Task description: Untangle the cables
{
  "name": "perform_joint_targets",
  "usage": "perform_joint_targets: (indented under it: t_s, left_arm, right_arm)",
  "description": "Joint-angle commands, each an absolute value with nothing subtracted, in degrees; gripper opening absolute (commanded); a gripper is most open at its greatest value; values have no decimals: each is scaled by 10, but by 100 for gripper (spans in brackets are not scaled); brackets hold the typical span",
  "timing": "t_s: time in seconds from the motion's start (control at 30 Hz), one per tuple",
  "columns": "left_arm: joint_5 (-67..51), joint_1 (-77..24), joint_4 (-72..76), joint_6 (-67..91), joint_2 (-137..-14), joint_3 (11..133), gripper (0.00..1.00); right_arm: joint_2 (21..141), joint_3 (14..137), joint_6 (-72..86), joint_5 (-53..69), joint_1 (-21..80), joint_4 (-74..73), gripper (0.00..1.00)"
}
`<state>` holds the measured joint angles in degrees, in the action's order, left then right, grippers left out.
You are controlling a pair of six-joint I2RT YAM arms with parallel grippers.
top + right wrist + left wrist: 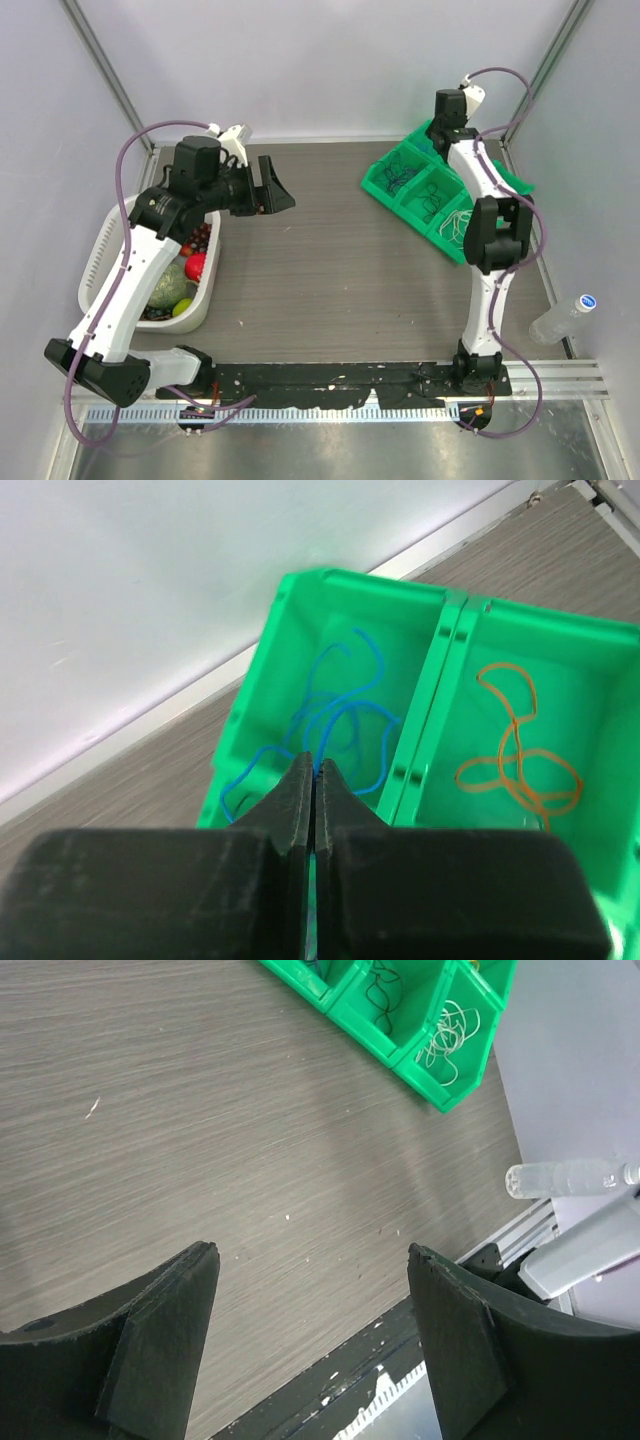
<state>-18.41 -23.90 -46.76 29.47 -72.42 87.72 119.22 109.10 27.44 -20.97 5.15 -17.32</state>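
Two arms (120, 300) stand at the near edge of the tabletop (330, 290), one on the left and one on the right. A little way in on the left sits one white basket (197, 312). Inside it are one red fruit (195, 266), two green fruits (170, 290) and some small dark ones. On the right side, at the edge of the tabletop, stands one clear bottle (565, 318) with a blue cap. Farther in, beside the basket, the left gripper (280, 187) hangs over bare tabletop. Its two fingers stand wide apart and there is nothing between them. At the far right corner are the green bins (375, 188), set side by side, and all the cables lie in them. The left wrist view shows four bins. One has white cables (452, 1032) and one has dark cables (380, 985). The right wrist view shows two bins, one with blue cables (345, 715) and one with orange cables (520, 765). The strands loop over each other, so they are too tangled to count. The right gripper (315, 770) hangs just over the bin with blue cables with its two fingers pressed tight together. A blue strand ends right at the tips, but I cannot tell if it is caught.
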Motion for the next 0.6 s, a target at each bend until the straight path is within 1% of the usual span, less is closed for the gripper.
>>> perform_joint_targets:
  t_s: [0.0,0.17,0.23,0.27,0.3,0.33,0.37,0.4,0.47,0.57]
  left_arm:
    - [-158,-239,-494,262,-704,907,80]
    - [-134,-239,-530,250,-704,932,80]
    - [-134,-239,-539,251,-705,935,80]
    - [-137,-239,-541,252,-706,936,80]
    - [-138,-240,-541,255,-707,936,80]
    - [-142,-239,-540,257,-707,937,79]
    - [-146,-239,-540,260,-708,939,80]
    - [-151,-239,-537,262,-708,940,80]
    - [-162,-239,-532,268,-712,940,79]
    - [-182,-239,-518,283,-714,933,79]
  right_arm:
    - [1273,1199,220,-264,44,-109,1]
    - [1358,1291,209,-275,38,-116,1]
    - [1378,1318,208,-270,38,-136,9]
    - [1389,1325,208,-266,38,-155,18]
    - [1392,1338,207,-258,38,-162,23]
    - [1393,1338,207,-251,39,-177,36]
    - [1391,1337,211,-249,38,-183,44]
    - [1381,1326,213,-246,38,-193,56]
    - [1360,1311,219,-242,39,-211,62]
    - [1318,1285,216,-243,42,-237,64]
